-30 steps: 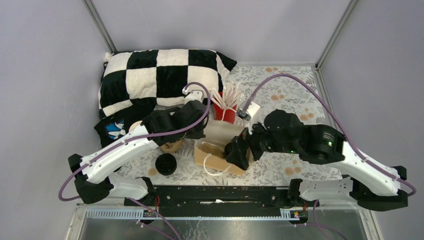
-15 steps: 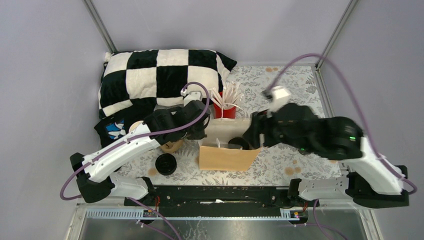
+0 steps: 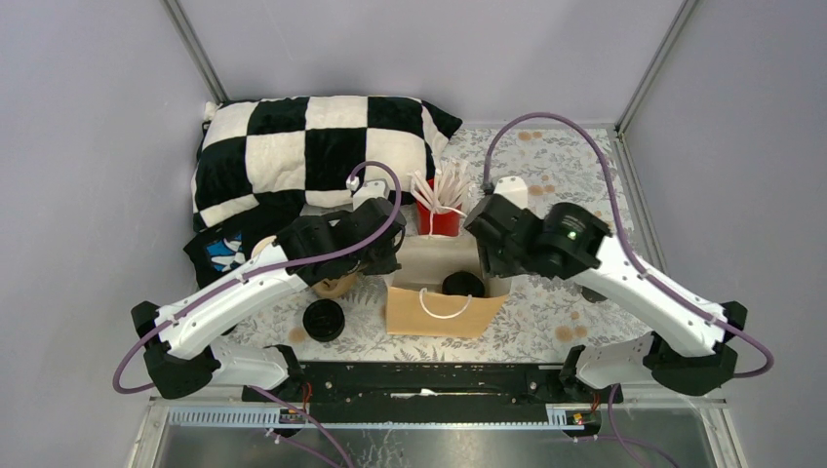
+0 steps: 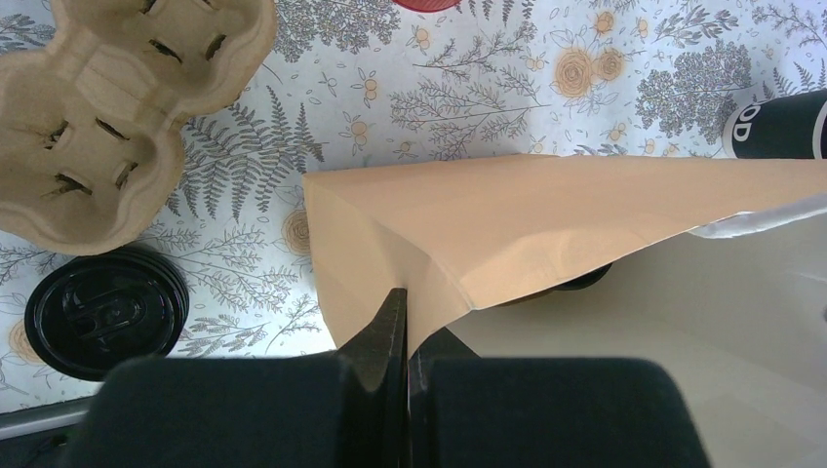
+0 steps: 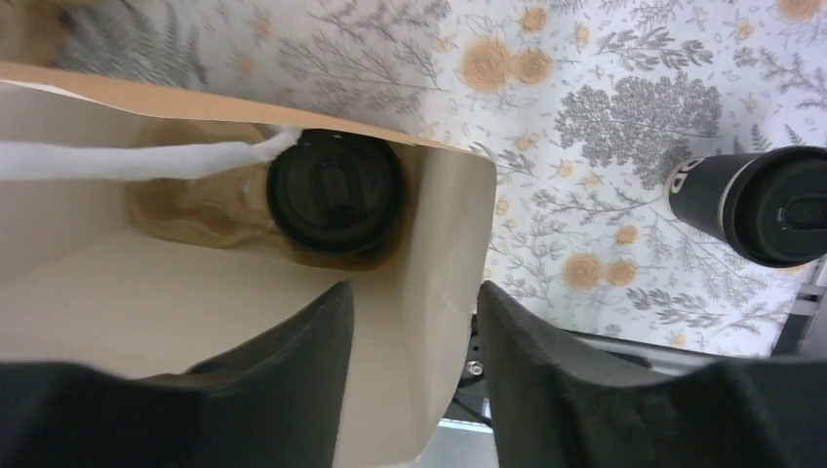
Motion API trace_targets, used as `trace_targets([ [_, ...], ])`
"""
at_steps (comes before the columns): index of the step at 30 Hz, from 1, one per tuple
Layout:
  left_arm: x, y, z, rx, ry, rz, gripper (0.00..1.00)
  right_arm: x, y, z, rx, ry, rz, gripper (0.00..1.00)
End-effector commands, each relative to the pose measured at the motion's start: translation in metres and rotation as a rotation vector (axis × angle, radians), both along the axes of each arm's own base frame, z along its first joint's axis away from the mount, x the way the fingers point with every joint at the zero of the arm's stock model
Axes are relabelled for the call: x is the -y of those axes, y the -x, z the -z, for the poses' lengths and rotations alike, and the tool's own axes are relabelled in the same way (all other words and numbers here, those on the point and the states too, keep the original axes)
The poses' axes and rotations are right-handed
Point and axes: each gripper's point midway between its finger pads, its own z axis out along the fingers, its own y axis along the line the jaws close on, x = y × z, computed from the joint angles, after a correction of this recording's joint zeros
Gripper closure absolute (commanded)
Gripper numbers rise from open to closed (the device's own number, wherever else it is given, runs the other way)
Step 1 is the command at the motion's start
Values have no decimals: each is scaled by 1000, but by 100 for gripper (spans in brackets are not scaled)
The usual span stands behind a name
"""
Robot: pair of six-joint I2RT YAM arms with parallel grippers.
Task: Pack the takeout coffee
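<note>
A tan paper bag (image 3: 434, 312) with white handles stands open in the middle of the table. One takeout coffee (image 5: 336, 192), its black lid up, sits inside at the bag's right end (image 3: 463, 285). A second takeout coffee (image 5: 770, 205) is on the tablecloth to the right of the bag, also seen in the left wrist view (image 4: 780, 125); the right arm hides it from above. My left gripper (image 4: 408, 312) is shut on the bag's left edge (image 3: 388, 261). My right gripper (image 5: 413, 292) straddles the bag's right wall, jaws apart, one finger inside and one outside (image 3: 492, 265).
A cardboard cup carrier (image 4: 107, 117) and a stack of black lids (image 3: 324, 319) lie left of the bag. A red holder of stirrers (image 3: 441, 219) stands just behind it. A checkered pillow (image 3: 312, 156) fills the back left.
The right gripper left the cup in the bag, swung out right, then came back over the bag's right wall with narrower jaws. The bag now stands more upright. The left gripper kept its hold.
</note>
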Motion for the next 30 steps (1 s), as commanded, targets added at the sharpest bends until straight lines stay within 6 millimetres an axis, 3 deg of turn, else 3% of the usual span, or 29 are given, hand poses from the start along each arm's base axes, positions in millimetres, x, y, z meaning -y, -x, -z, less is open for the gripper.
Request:
trace_targets([
  [1,3,0,-12,14,66,-13,100,6,-8,12,11,56,21,56],
  [5,3,0,-18,20,71,-21,100,2,-22,-1,59,110,6,94],
  [6,3,-1,-24,24,79,-26,100,2,-23,-7,63,115,-1,100],
  [10,1,4,-46,8,118,-48,100,-6,-15,-35,35,62,-55,100],
  [12,2,7,-46,-9,137,-52,100,-7,-11,-37,25,17,-38,100],
  [15,3,5,-18,-48,93,-52,100,6,-16,-9,38,69,10,100],
  [17,-2,2,10,-113,41,-52,100,11,-23,23,13,79,15,100],
  [19,-3,-2,25,-160,4,-38,100,7,-27,33,1,55,2,100],
  [20,-4,-3,22,-166,-15,-43,100,5,-27,28,-8,56,-5,100],
  [23,3,-7,-23,-57,57,-33,100,3,-24,-5,-25,38,-9,100],
  [25,5,-11,-36,-5,119,-36,100,1,-27,-20,10,7,-9,100],
  [26,7,-14,-35,17,134,-34,100,1,-29,-21,27,2,-11,100],
  [29,2,-14,2,-70,81,-38,100,1,-31,0,35,12,-25,100],
  [30,4,-13,3,-94,70,-31,100,0,-29,6,21,16,-31,100],
])
